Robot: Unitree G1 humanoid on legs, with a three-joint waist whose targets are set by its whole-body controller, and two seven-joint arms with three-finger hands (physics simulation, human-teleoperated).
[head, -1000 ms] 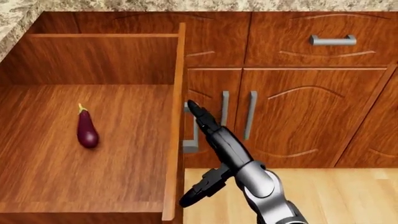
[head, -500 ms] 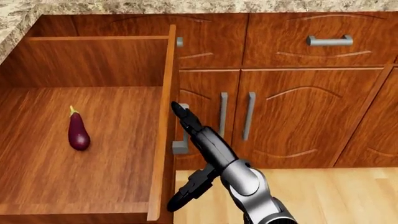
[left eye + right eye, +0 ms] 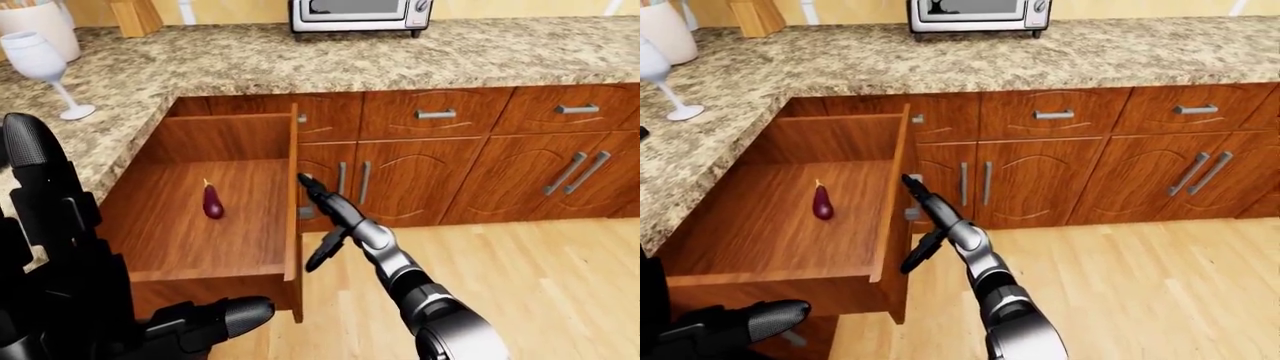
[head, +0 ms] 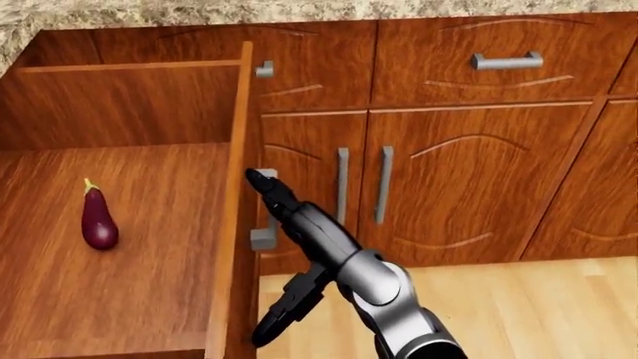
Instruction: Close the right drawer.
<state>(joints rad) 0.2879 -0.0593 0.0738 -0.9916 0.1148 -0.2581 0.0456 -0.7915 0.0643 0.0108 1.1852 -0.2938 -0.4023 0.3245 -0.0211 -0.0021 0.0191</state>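
in the left-eye view, your right robot hand (image 3: 318,196) reaches toward 11 o'clock with fingers spread open, its fingertips at the drawer (image 3: 215,266) front beside the handle (image 3: 306,212). the drawer stands pulled far out under the counter (image 3: 330,64), an eggplant (image 3: 212,202) lying on its floor. your left robot hand (image 3: 60,300) fills the 8 o'clock corner, fingers open, gripping nothing.

in the head view, the drawer's front edge runs from 11 to 7 o'clock, the eggplant well to its left.

in the right-eye view, a wine glass (image 3: 662,79) stands on the counter at 10 o'clock.
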